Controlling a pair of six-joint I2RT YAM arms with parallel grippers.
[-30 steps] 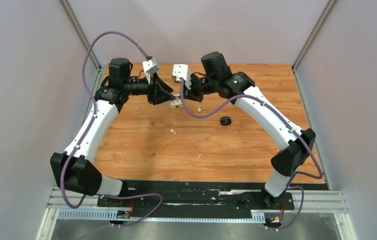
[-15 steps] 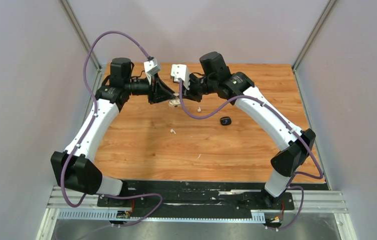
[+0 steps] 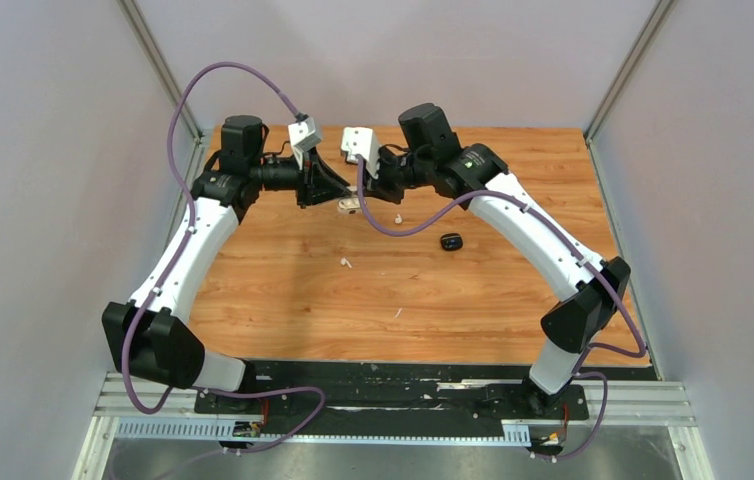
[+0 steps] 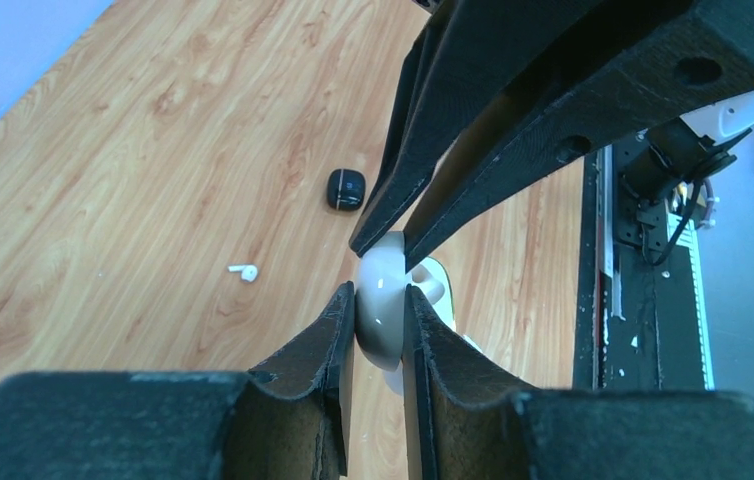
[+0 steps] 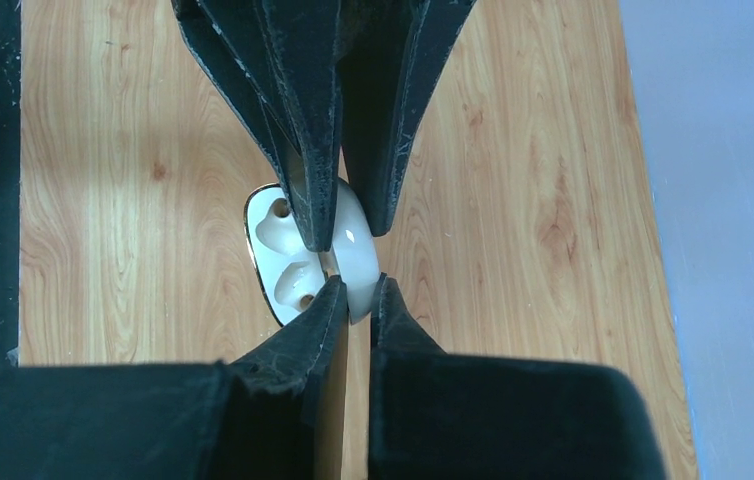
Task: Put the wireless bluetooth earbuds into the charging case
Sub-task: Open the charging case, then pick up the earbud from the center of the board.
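Note:
An open white charging case is held above the table between both grippers, and its two sockets look empty. My left gripper is shut on the case's rounded white shell. My right gripper is shut on the same shell from the opposite side. In the top view the grippers meet at the far middle, the left and the right. White earbuds lie on the wood, one by the right gripper and one nearer; one shows in the left wrist view. No black earbuds are visible.
A closed black case lies right of centre on the wooden table; it also shows in the left wrist view. A small white bit lies near the front. Grey walls enclose the table on three sides.
Both grippers, with the white case between them, have barely moved. Nothing on the table has moved.

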